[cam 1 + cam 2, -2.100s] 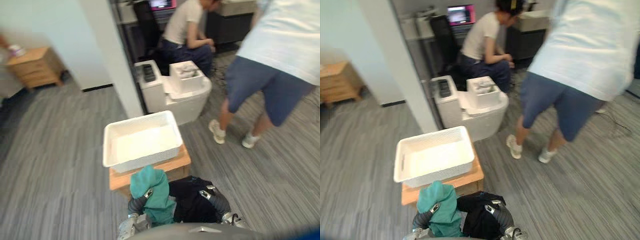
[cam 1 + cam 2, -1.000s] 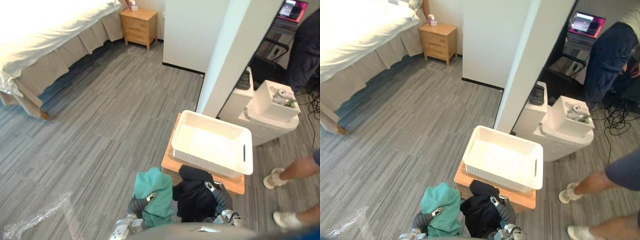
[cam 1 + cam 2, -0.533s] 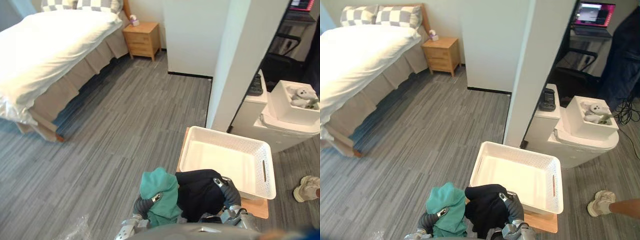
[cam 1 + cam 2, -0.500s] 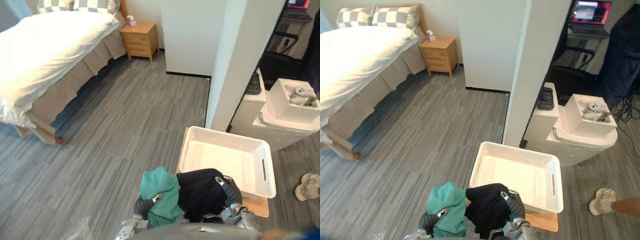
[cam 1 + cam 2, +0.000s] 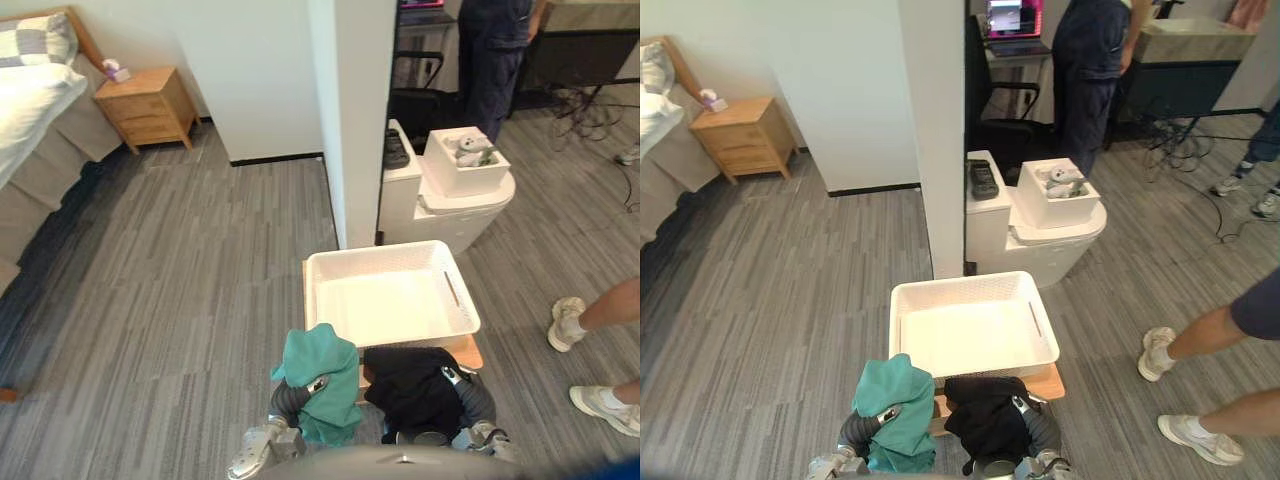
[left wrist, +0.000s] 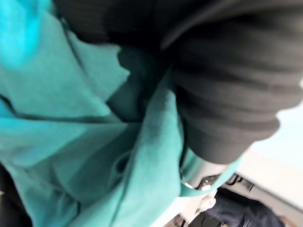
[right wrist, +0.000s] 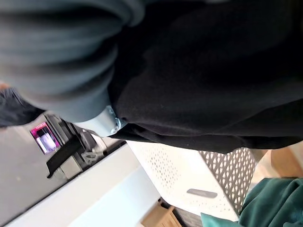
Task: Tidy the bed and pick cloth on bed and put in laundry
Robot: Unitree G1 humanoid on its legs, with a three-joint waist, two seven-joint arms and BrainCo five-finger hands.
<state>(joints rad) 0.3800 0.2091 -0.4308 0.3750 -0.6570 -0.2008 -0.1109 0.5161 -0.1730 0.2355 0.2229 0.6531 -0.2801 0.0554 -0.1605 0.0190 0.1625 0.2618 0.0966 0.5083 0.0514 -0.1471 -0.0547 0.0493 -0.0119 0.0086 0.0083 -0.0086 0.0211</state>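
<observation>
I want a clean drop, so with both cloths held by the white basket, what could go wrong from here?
The teal cloth in the left hand hangs beside the near left corner of the white basket, so released here it may miss. The black cloth in the right hand sits short of the near rim, over the wooden table, and may drape or slide off. A person's leg stands close on the right; a wide swing could hit it.

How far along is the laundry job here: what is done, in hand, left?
Done: two cloths are picked up and at the white basket on its wooden stand. In hand: teal cloth on the left hand, black cloth on the right hand. Left: the basket is empty, so both must go in.
</observation>
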